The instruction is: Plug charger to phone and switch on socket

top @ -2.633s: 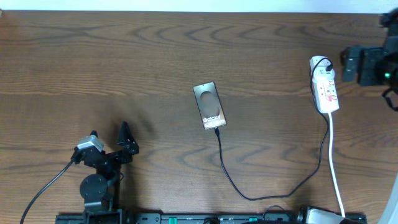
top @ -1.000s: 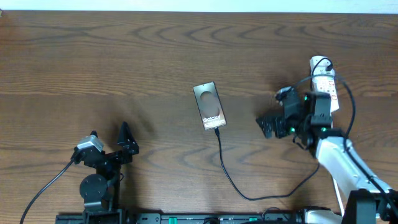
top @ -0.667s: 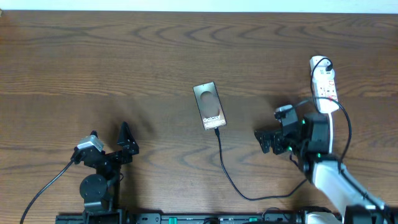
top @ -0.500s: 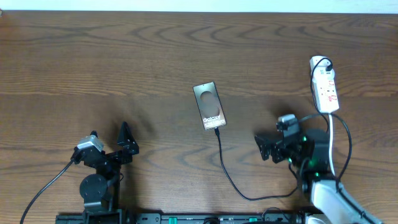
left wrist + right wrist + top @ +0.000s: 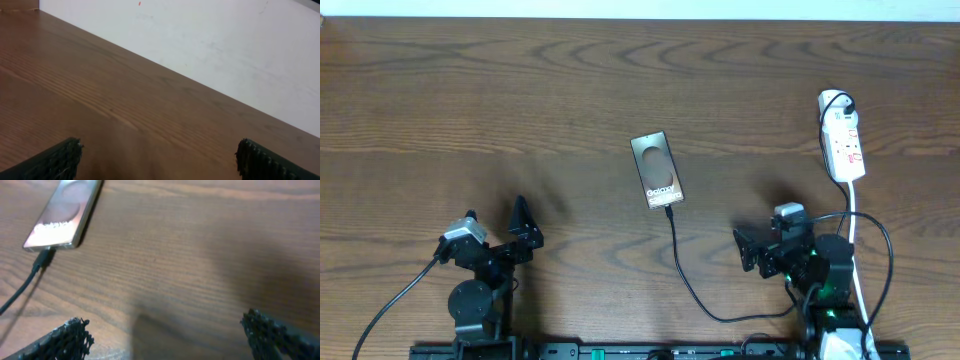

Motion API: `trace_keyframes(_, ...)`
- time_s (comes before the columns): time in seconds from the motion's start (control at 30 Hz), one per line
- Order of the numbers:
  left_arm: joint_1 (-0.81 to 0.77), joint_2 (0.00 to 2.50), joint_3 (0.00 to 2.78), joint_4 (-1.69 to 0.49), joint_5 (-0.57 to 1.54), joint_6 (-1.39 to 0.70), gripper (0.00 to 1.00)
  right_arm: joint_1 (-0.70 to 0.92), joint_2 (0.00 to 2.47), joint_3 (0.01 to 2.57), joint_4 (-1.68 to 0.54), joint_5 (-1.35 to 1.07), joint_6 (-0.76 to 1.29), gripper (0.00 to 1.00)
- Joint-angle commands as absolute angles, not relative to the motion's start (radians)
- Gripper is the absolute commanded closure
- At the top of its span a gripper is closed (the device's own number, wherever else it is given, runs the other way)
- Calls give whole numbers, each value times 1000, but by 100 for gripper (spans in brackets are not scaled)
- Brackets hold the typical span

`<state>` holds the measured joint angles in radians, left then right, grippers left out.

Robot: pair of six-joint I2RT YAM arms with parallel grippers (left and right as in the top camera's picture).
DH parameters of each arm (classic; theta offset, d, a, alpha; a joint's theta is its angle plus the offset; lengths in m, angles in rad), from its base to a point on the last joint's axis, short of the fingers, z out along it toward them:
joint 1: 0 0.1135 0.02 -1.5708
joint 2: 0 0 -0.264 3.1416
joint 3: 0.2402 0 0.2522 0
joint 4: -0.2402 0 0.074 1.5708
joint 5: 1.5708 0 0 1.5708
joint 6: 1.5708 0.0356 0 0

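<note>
The right gripper hangs spread and empty, right of the phone, whose screen reads "Galaxy" in white. The plug of the charger meets the phone's near edge. The left gripper is also spread, well apart. The socket lies far right on the brown wood-grain table. The left wrist view shows a white wall. The right wrist view blurs the lettering.
</note>
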<state>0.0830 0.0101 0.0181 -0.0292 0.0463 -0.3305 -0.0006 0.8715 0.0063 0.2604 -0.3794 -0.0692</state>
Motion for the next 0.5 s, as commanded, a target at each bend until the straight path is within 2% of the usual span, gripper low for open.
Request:
trace_keyframes(0.0,79,4,4,-70,29,-307,2,15,759,5,189,-326,-57,1)
trace_keyframes(0.27,79,4,4,-70,29,-307,2,15,484,5,-49,-259,-58,1)
trace_keyframes(0.47,79,4,4,-70,29,-307,2,16,281,5,-55,-253,-57,1)
